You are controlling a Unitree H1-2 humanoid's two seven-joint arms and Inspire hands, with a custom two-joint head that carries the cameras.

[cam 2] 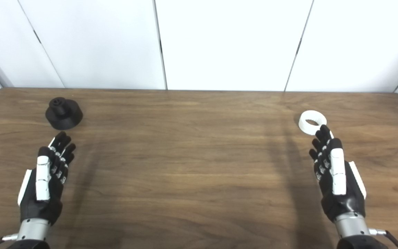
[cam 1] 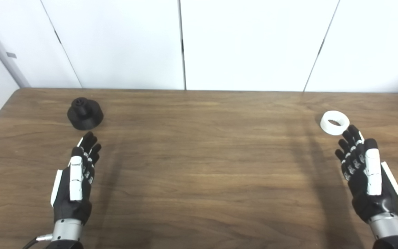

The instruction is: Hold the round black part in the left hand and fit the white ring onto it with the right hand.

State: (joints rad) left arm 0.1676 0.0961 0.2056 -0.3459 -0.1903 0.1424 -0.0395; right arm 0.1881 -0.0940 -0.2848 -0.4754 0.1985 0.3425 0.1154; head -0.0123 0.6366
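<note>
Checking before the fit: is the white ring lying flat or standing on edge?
Flat. The white ring lies on the table with its hole facing up, just beyond the right hand.

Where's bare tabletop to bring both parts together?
The table is bare between the left hand and right hand. Only the far corners hold things: round black part far left, white ring far right.
</note>
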